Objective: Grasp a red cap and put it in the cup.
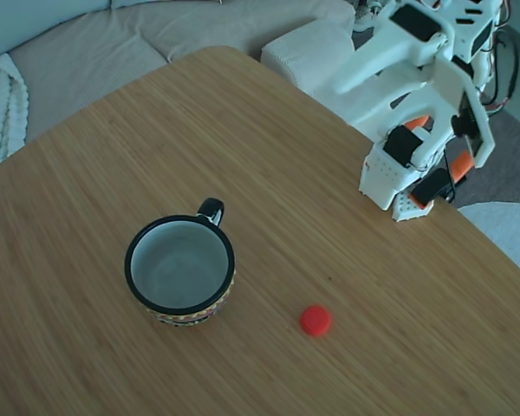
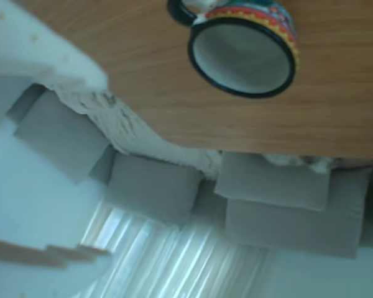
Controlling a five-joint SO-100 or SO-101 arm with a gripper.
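1 red cap (image 1: 315, 320) lies near on the bare counter (image 1: 87, 347), right of the empty cup (image 1: 180, 269) in the fixed view. Beyond, the folded arm's pincer (image 1: 420, 198) holds nothing — part open. Reaching comes next.

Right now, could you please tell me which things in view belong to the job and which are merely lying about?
Belonging to the job:
- red cap, on the table, apart from the mug
- cup, upright, empty
- end effector, away from both

Lying about:
- sofa behind the table
- cushions in the other view
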